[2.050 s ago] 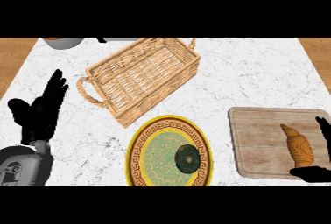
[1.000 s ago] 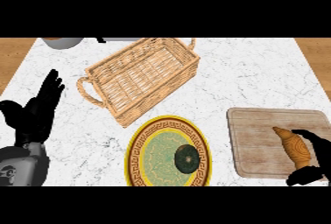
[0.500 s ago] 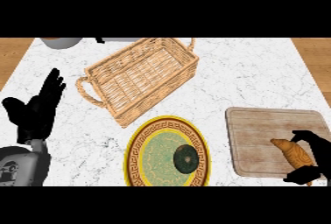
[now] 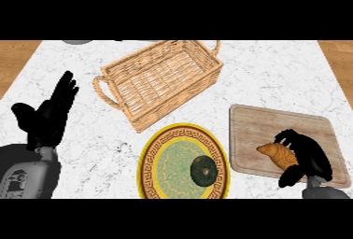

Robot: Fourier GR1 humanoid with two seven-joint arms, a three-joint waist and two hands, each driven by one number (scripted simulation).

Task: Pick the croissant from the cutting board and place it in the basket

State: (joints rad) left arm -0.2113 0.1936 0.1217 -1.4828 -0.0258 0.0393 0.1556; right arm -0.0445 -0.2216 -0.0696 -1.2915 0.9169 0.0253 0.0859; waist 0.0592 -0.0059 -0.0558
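Note:
The golden-brown croissant lies on the near part of the wooden cutting board at the right. My right hand is curled round it from the right, fingers over its top and thumb below, hiding its far end. The woven wicker basket with two handles stands tilted at the upper middle, with nothing in it. My left hand rests open at the left edge, fingers up.
A round plate with a yellow patterned rim sits at the near middle, holding a dark green round thing. A grey object peeks in at the top left. White marble counter lies between basket and board.
My right hand has come in over the board and closed round the croissant, which turned and shifted left. The view has shifted so the basket and plate sit further right. The left hand stays resting.

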